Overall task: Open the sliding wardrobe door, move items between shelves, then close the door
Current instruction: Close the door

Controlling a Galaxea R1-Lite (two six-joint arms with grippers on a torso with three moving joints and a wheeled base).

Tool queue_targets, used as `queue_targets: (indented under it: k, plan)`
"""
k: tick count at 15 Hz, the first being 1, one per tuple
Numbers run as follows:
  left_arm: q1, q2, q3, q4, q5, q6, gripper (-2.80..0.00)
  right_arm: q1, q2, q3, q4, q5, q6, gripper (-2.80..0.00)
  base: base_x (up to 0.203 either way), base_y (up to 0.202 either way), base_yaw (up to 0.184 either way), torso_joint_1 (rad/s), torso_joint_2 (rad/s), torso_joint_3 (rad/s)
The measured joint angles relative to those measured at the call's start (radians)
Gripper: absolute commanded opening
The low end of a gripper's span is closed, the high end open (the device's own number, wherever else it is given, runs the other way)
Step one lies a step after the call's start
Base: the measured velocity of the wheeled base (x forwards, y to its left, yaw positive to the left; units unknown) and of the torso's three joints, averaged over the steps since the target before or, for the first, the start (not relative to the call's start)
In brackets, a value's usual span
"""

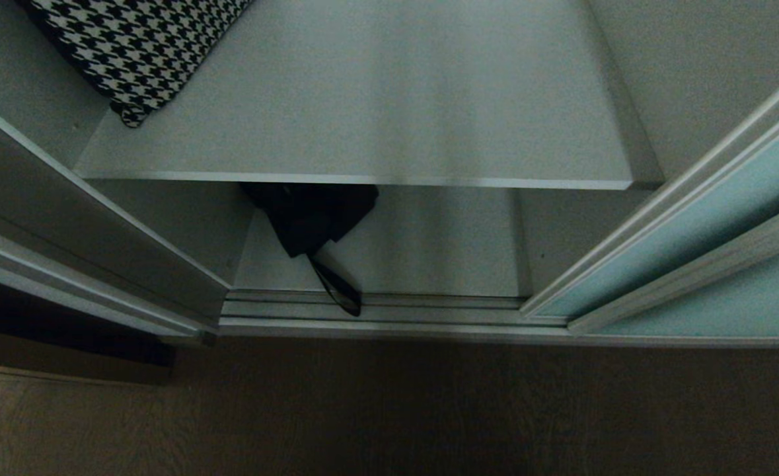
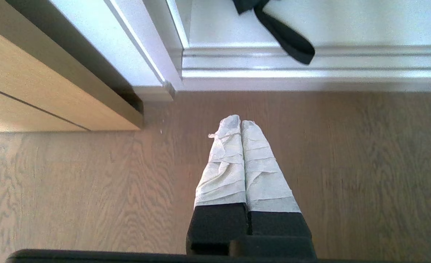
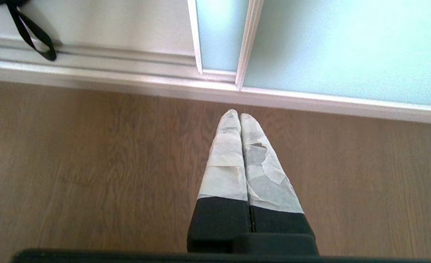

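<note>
The sliding wardrobe door [image 1: 686, 251] of pale blue-green glass stands slid to the right, so the wardrobe is open. A black item [image 1: 306, 215] lies on the bottom shelf [image 1: 429, 258], partly hidden under the upper shelf [image 1: 376, 125]. Its strap [image 1: 339, 291] hangs over the floor track; the strap [image 2: 288, 38] also shows in the left wrist view, and the strap [image 3: 32, 34] in the right wrist view. My left gripper [image 2: 240, 122] is shut and empty above the floor. My right gripper [image 3: 239, 115] is shut and empty, near the door frame [image 3: 244, 44].
A black-and-white houndstooth item [image 1: 135, 46] lies at the back left of the upper shelf. The silver bottom track [image 1: 376, 314] runs along the wardrobe's front. A beige wooden cabinet [image 2: 36, 95] stands left of the wardrobe. Brown wood-grain floor [image 1: 389, 410] lies in front.
</note>
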Motion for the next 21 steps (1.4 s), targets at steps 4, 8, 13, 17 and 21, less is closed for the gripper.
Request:
queue_targets:
  k: [4, 8, 13, 17, 21]
  plan:
    - [0.0, 0.0, -0.001, 0.001, 0.0, -0.002, -2.8, 0.0, 0.0, 0.0, 0.0, 0.0, 0.0, -2.8, 0.0, 0.0, 0.0, 0.002, 0.0, 0.203]
    - [0.0, 0.0, -0.002, 0.002, 0.001, -0.003, -2.8, 0.0, 0.0, 0.0, 0.0, 0.0, 0.0, -2.8, 0.0, 0.0, 0.0, 0.001, 0.0, 0.201]
    - [0.0, 0.0, -0.002, 0.001, 0.006, -0.017, -2.8, 0.0, 0.0, 0.0, 0.0, 0.0, 0.0, -2.8, 0.0, 0.0, 0.0, 0.003, 0.0, 0.161]
    - [0.0, 0.0, -0.002, 0.003, 0.006, -0.016, -2.8, 0.0, 0.0, 0.0, 0.0, 0.0, 0.0, -2.8, 0.0, 0.0, 0.0, 0.0, 0.0, 0.0]
    - [0.0, 0.001, -0.001, -0.002, 0.005, -0.017, -2.8, 0.0, 0.0, 0.0, 0.0, 0.0, 0.0, -2.8, 0.0, 0.0, 0.0, 0.004, 0.0, 0.044]
